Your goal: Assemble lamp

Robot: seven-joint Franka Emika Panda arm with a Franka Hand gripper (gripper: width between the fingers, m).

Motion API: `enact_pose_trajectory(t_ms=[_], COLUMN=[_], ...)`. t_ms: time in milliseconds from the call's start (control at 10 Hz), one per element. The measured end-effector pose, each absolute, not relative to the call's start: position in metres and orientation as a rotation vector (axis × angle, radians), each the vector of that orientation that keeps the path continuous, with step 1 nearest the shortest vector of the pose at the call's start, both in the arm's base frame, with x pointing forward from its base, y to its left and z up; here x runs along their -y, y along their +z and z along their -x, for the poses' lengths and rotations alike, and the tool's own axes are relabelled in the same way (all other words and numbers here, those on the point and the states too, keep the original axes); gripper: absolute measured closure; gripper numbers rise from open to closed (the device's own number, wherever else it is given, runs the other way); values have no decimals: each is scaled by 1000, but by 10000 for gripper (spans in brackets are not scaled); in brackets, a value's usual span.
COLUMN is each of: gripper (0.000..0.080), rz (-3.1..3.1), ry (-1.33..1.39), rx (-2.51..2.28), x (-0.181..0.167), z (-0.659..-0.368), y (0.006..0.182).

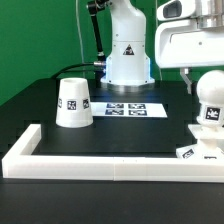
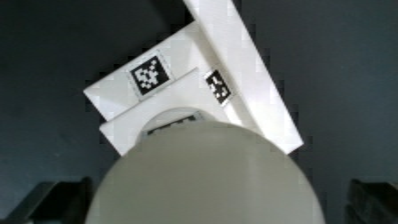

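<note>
The white ball-shaped bulb (image 1: 210, 95) stands upright on the flat square base (image 1: 198, 150) at the exterior view's right, just inside the front border. My gripper (image 1: 194, 82) hangs over the bulb's top, jaws wide open. In the wrist view the bulb (image 2: 196, 170) fills the space between my dark fingertips (image 2: 61, 203), and a gap shows on each side. The base (image 2: 160, 75) with its square tags lies beneath the bulb. The cone-shaped shade (image 1: 73, 103) stands on the table at the exterior view's left, well apart from my gripper.
A long white bar-shaped border (image 1: 100, 162) runs along the table's front and turns back at the left corner (image 1: 22, 140). The marker board (image 1: 128, 108) lies flat in the middle, in front of the big white robot body (image 1: 128, 50). The border (image 2: 240, 60) passes beside the base.
</note>
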State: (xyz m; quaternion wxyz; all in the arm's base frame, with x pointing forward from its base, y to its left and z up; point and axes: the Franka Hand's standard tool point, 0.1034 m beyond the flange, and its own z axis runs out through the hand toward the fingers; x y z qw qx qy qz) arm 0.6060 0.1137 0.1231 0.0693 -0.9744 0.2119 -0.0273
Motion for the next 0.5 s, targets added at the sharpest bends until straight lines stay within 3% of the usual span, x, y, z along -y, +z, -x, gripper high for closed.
enact_pose_trajectory(t_ms=[500], gripper=[100], rz=[3050], ry=[-129], rx=[-7], x=[-113], z=[-606], y=[123])
